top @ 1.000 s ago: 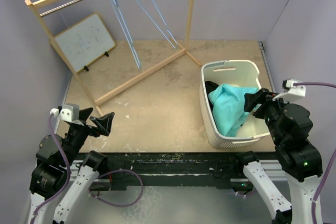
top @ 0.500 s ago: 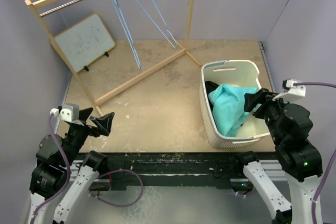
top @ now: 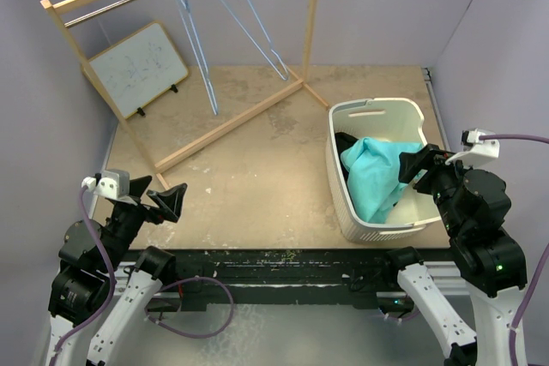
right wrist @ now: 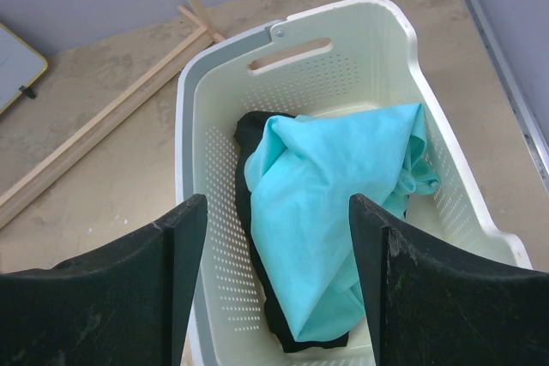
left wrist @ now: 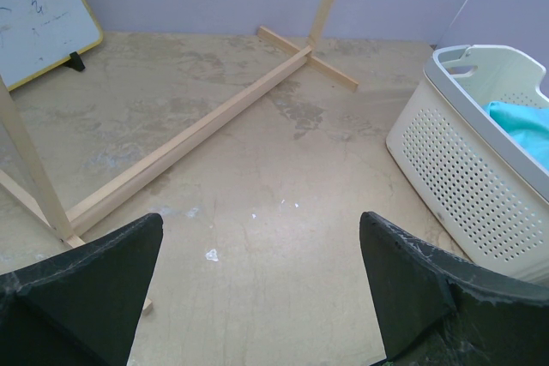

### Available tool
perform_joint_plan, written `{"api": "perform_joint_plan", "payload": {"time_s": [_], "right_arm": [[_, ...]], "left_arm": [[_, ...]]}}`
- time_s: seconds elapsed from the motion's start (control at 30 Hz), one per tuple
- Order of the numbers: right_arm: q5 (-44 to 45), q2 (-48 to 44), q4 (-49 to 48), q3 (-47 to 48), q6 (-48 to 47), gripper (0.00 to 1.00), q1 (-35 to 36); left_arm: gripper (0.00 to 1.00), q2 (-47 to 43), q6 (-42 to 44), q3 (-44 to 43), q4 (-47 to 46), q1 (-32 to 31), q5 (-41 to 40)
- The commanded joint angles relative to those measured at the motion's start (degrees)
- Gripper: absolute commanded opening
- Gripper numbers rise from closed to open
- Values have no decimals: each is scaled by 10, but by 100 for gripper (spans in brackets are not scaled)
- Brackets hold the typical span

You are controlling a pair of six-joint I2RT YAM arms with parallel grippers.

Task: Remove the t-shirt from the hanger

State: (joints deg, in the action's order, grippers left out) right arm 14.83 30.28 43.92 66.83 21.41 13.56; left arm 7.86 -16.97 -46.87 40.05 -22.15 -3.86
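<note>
The teal t-shirt (top: 371,176) lay crumpled inside the basket (top: 377,109), job seemingly done. 2 hangers (top: 197,40) hung bare well behind it. The right gripper (top: 416,163) above the basket and the left gripper (top: 171,200) well apart from it both gaped, holding nothing.

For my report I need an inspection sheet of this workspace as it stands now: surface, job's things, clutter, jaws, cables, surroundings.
Surface: tan table, stained and scuffed, with white specks towards the front.
Job's things: two pale blue hangers hang bare on the wooden rack; the teal t-shirt lies crumpled in the white basket, over a dark garment.
Clutter: a small whiteboard leans beside the rack's left post.
Jaws: left jaws open and empty above bare table; right jaws open and empty above the basket.
Cables: a purple cable loops below the left arm; another leaves the right wrist.
Surroundings: plain lilac walls on three sides.
</note>
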Motion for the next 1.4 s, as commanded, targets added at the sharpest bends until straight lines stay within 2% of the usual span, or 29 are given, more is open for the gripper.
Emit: {"api": "perform_joint_plan", "payload": {"time_s": [0.0, 0.43, 0.67, 0.97, 1.17, 1.27, 1.37], "right_arm": [[-5, -8, -14, 3, -2, 69, 1], [-20, 10, -12, -6, 1, 71, 0], [-94, 38, -51, -33, -2, 80, 1], [-200, 69, -141, -100, -6, 93, 2], [-235, 81, -177, -119, -9, 98, 3], [-301, 64, -245, -142, -3, 96, 3], [-460, 56, -389, -179, 31, 84, 4]], "left_arm": [[99, 0, 0, 0, -14, 0, 0], [99, 17, -1, -2, 0, 0, -4], [99, 73, -8, -4, 5, -1, -11], [99, 191, -17, -7, -2, -1, -24], [99, 243, -22, -10, -12, -2, -24], [99, 251, -21, -7, -22, -2, -13], [99, 247, -15, -5, -35, -2, 12]]}}
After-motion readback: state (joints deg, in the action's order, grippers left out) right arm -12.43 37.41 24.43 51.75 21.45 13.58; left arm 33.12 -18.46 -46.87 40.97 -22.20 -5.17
